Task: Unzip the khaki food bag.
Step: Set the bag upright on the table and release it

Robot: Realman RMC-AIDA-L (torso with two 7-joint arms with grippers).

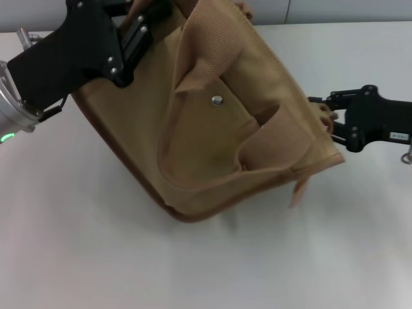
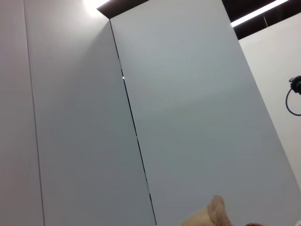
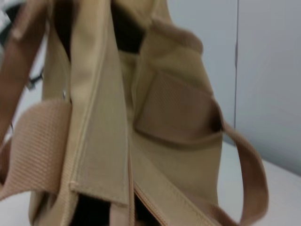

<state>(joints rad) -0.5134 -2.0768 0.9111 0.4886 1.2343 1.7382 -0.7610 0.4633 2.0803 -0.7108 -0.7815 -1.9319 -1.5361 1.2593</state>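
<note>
The khaki food bag (image 1: 219,129) is tilted on the white table (image 1: 77,257), front pocket and silver snap (image 1: 217,100) facing up, brown-piped base toward the lower left. My left gripper (image 1: 136,29) is at the bag's upper left corner, shut on its fabric and holding that end raised. My right gripper (image 1: 327,119) is at the bag's right end, open, its jaws either side of the top edge. The right wrist view looks close along the bag's top (image 3: 117,141), with a handle (image 3: 178,113) and dark gaps along the seam. The left wrist view shows only a scrap of tan fabric (image 2: 211,216).
A loose tan tab (image 1: 299,190) hangs off the bag's lower right corner. A grey wall panel (image 2: 164,117) stands behind the table. The white table stretches in front of the bag and to its right.
</note>
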